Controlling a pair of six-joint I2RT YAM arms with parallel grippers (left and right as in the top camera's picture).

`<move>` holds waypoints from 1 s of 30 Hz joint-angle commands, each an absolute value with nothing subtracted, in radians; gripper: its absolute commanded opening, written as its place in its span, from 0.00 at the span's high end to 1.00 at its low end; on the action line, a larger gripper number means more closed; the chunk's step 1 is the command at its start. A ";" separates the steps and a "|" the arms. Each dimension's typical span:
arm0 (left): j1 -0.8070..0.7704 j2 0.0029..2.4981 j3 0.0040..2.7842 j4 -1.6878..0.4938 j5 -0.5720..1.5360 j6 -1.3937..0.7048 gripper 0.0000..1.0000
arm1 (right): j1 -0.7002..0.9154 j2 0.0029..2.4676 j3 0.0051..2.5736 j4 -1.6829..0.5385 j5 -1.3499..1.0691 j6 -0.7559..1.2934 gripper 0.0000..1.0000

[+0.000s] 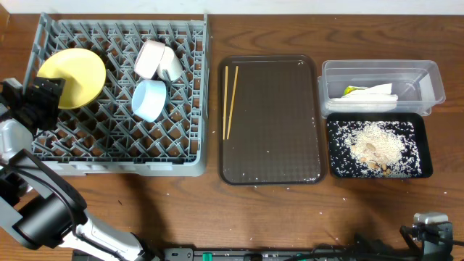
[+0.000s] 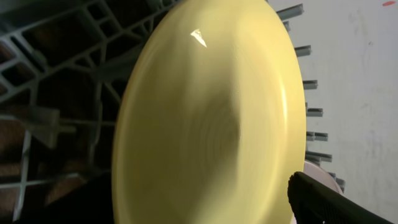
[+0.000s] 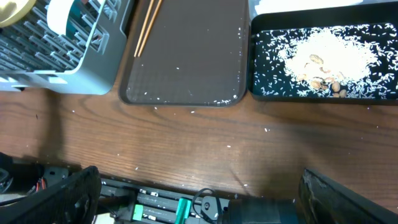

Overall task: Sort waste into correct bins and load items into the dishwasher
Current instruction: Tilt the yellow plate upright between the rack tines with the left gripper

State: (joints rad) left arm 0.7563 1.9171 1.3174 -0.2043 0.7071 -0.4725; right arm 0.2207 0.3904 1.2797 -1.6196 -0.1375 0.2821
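Chopsticks (image 1: 228, 119): still outside dish rack (image 1: 109, 145); pair lies lengthwise along left side of brown tray (image 1: 290, 145).
Yellow plate (image 1: 72, 76) on edge at rack's left. White bowl (image 1: 148, 58), cup (image 1: 172, 67) and blue bowl (image 1: 148, 99) racked.
Napkin (image 1: 370, 93) in clear tub (image 1: 377, 67); crumbs (image 1: 377, 145) in black tray (image 1: 426, 152).
Left gripper (image 1: 49, 94) beside plate, jaws wide, gripping nothing we can make out.
Right gripper (image 3: 199, 193) raised at near table edge, fully spread, empty.
We judge loading nearly done. Next move calls for low, flat pinch on thin sticks, then carry to rack.
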 commanded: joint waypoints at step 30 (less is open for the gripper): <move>0.757 1.920 1.319 -0.124 0.775 -0.476 0.92 | 0.208 0.391 1.280 -1.621 -0.131 0.291 0.01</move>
